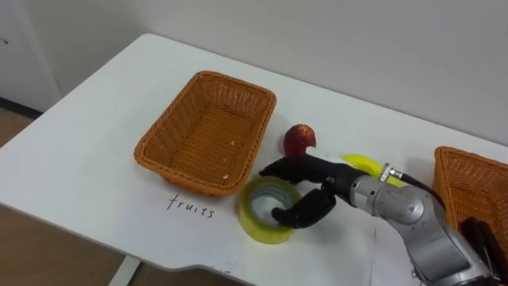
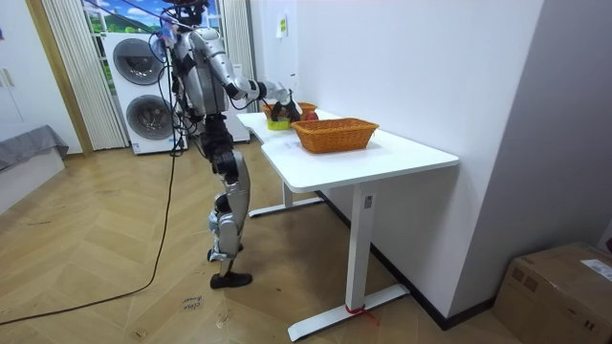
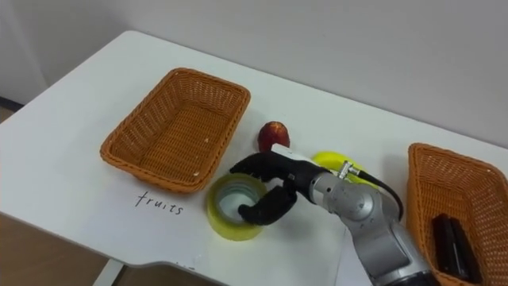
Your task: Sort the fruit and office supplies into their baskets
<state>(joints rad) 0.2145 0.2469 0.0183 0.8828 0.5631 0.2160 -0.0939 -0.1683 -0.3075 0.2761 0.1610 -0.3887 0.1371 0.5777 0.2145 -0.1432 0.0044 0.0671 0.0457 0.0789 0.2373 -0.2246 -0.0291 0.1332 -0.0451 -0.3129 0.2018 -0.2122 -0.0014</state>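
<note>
The right hand (image 1: 305, 191) is closing its fingers on the wall of the tape (image 1: 258, 229), which is at 5 o'clock from the empty fruit basket (image 1: 202, 135). The apple (image 1: 299, 139), at 3 o'clock, also waits. The other basket (image 1: 460, 171) already holds a dark thing (image 3: 448, 238).

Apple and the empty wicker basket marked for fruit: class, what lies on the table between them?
Nothing. Between the red apple and the empty wicker basket there is only a bare stretch of the white table, as both eye views show.
</note>
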